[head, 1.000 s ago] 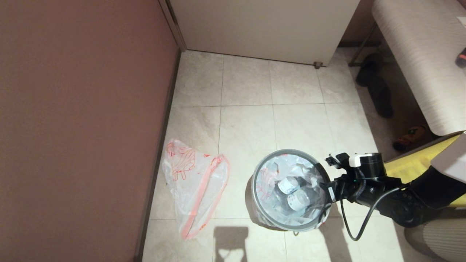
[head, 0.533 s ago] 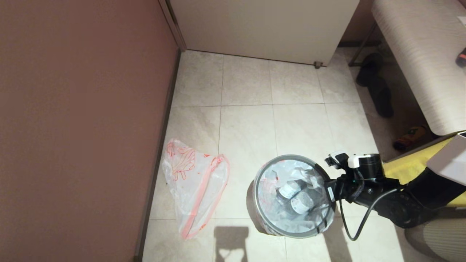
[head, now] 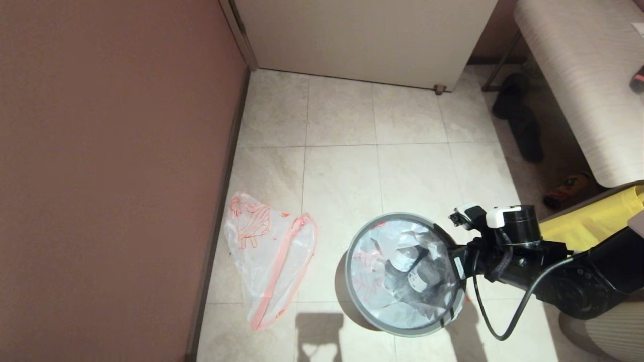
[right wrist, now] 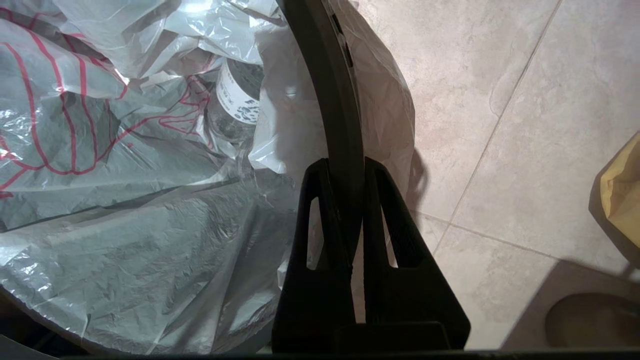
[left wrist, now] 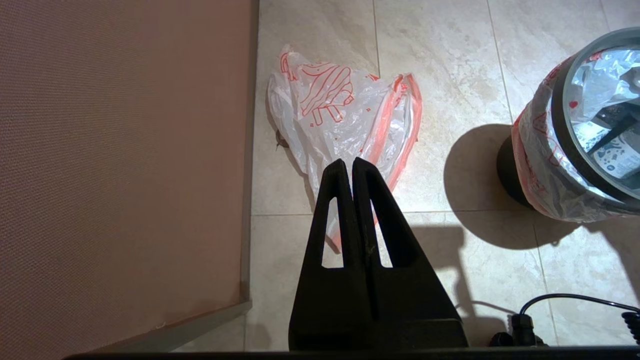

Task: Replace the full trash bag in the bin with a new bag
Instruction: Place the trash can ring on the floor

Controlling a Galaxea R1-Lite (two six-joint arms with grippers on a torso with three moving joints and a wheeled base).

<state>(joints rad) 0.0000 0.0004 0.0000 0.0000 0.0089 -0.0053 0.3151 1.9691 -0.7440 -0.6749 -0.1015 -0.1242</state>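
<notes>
The bin point(head: 348, 271) stands on the floor tiles, its grey hoop point(right wrist: 325, 90) tipped and raised on my right side. My right gripper point(head: 454, 266) point(right wrist: 345, 165) is shut on that hoop at its right edge. The full trash bag point(head: 397, 271) point(right wrist: 125, 200) lines the bin, with white-labelled bottles and crumpled paper inside and its plastic folded over the rim. The new bag point(head: 266, 256) point(left wrist: 340, 110) lies limp on the floor left of the bin, near the wall. My left gripper point(left wrist: 348, 162) hangs shut and empty above the new bag's near end.
A brown wall point(head: 100, 176) runs along the left, and a pale door closes the far side. On the right are a padded bench point(head: 588, 75), dark shoes point(head: 520, 120) and a yellow fabric bag point(head: 588, 226). Bare tiles point(head: 382, 166) lie beyond the bin.
My right gripper has pulled the hoop up and toward me; the hoop now looks larger and more tilted, and the bottles in the bag have shifted. The new bag has not moved.
</notes>
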